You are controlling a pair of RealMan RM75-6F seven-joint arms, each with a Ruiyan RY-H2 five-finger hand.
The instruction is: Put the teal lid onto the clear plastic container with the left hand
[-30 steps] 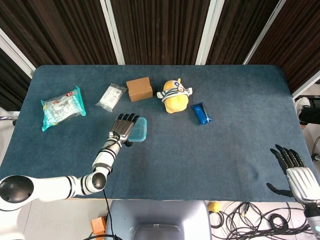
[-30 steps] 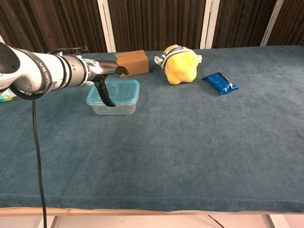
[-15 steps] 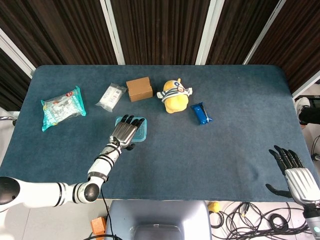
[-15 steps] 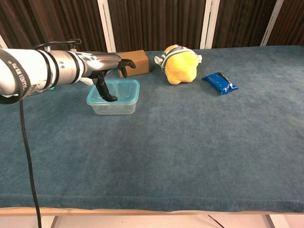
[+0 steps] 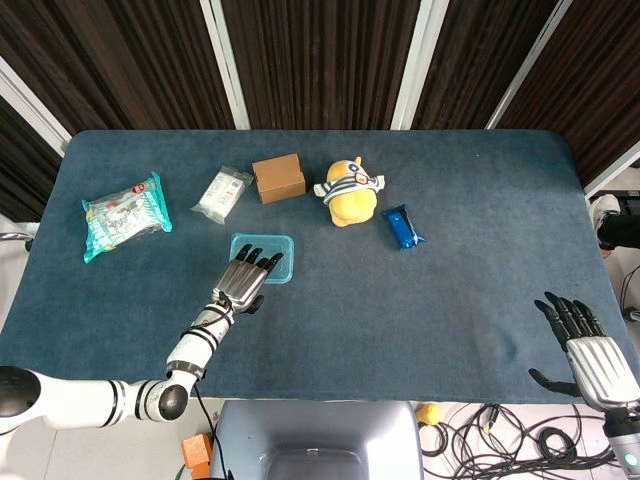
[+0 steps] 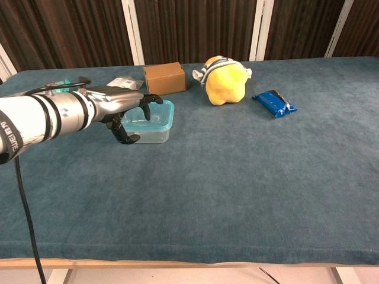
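The teal lid lies flat on top of the clear plastic container, left of the table's middle. My left hand hovers at the container's near side with its fingers spread and nothing in it. In the chest view the left hand covers the container's left end, and I cannot tell if the fingertips touch the lid. At the table's near right corner my right hand is held open and empty; only the head view shows it.
Behind the container stand a brown box and a clear bag. A yellow plush toy and a blue packet lie to the right. A teal snack pack is at the far left.
My left hand has drawn back from over the lid toward the table's near edge, leaving the lid on the container. The right hand has barely moved.
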